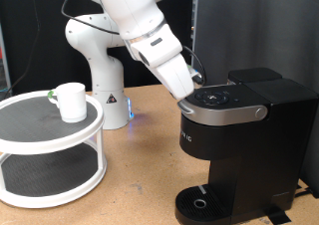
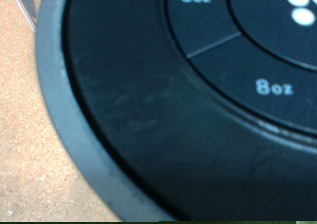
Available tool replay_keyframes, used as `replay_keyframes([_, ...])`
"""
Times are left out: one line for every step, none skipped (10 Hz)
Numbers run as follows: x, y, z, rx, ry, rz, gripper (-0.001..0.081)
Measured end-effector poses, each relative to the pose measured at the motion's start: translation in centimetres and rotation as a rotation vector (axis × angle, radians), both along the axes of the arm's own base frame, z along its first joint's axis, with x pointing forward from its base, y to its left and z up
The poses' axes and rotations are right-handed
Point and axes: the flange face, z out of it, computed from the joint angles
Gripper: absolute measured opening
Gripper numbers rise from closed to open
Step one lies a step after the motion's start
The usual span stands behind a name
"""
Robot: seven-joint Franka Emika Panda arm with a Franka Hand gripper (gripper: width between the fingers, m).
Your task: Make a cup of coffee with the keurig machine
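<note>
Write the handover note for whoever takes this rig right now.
Gripper: down at the keurig machine's round button panel; fingers mostly hidden, nothing seen held. The wrist view shows the 6oz and 8oz labels close up.
Cup: on the top shelf of the white round rack, at the exterior view's left, apart from the machine.
Done: machine lid is down.
Left: the drip base has no cup on it.

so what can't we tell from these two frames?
- Gripper fingers: exterior view, hidden where the hand meets the keurig machine top; only a tip shows in the wrist view.
- Button pressed or not: wrist view, panel cut off by the edges.
- Cup contents: exterior view, too small.
- Lid compartment: closed.
</note>
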Motion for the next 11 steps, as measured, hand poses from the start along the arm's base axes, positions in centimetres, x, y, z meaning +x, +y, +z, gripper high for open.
replay_keyframes([0.1,-0.1,0.3,0.011,-0.01,0.0,0.0002])
replay_keyframes([0.3,-0.4,0.9,0.039,-0.031,-0.001,0.0002])
replay_keyframes([0.5,-0.8,1.8,0.073,-0.055,-0.006,0.0002])
replay_keyframes([0.5,-1.3,3.0,0.11,-0.072,-0.012,0.0002])
replay_keyframes([0.6,-1.8,4.3,0.149,-0.084,-0.018,0.0002])
replay_keyframes([0.6,-2.2,5.8,0.186,-0.094,-0.023,0.0002])
replay_keyframes([0.7,-2.5,7.3,0.215,-0.099,-0.03,0.0002])
replay_keyframes([0.8,-2.6,8.7,0.229,-0.096,-0.038,0.0002])
replay_keyframes([0.9,-2.5,9.3,0.235,-0.083,-0.042,0.0002])
replay_keyframes([0.9,-2.6,9.2,0.234,-0.082,-0.042,0.0002])
replay_keyframes([0.9,-2.6,9.0,0.224,-0.083,-0.039,0.0002])
